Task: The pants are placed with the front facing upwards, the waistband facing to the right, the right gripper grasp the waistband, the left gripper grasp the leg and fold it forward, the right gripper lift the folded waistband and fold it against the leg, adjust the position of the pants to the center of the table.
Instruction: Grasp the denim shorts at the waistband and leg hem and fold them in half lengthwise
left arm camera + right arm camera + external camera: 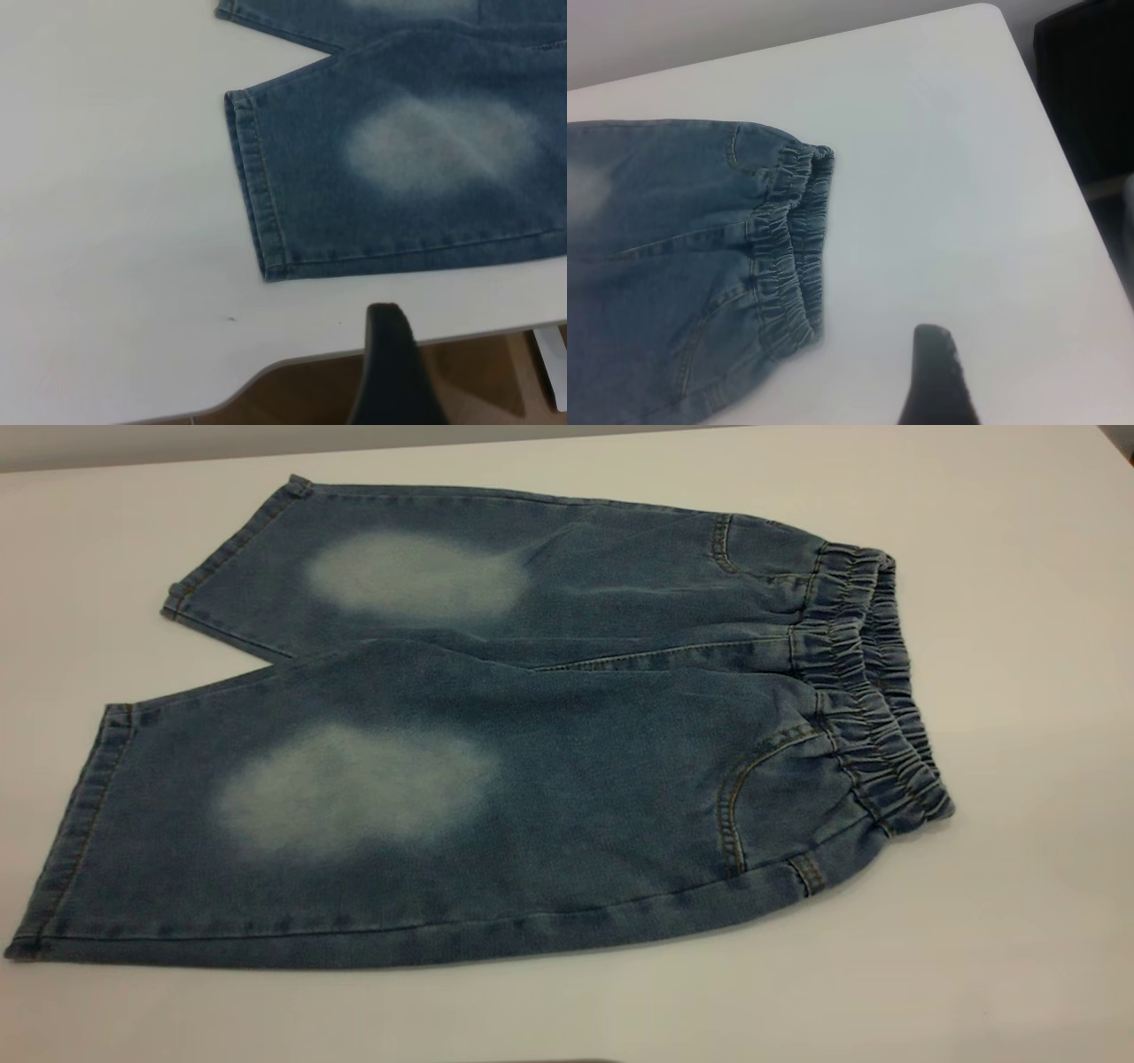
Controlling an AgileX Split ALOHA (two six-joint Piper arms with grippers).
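Exterior view: pants [496, 726] flat (unfolded)

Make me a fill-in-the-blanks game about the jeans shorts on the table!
The pants lie spread flat on a white ____.
Each leg has one pale faded ____.
The ruched waistband is at the exterior view's ____ side.
The right gripper touches ____ of the denim.

Missing words: table; patch; right; none

A plain test room or lab, by its look: a broad bare matte white worktop [1019, 646] with a rounded corner, lit evenly, and a pale blank wall [744, 35] beyond its far edge. Under the left tool [394, 372] brown flooring [478, 372] shows past the worktop's edge; no household furnishing shows
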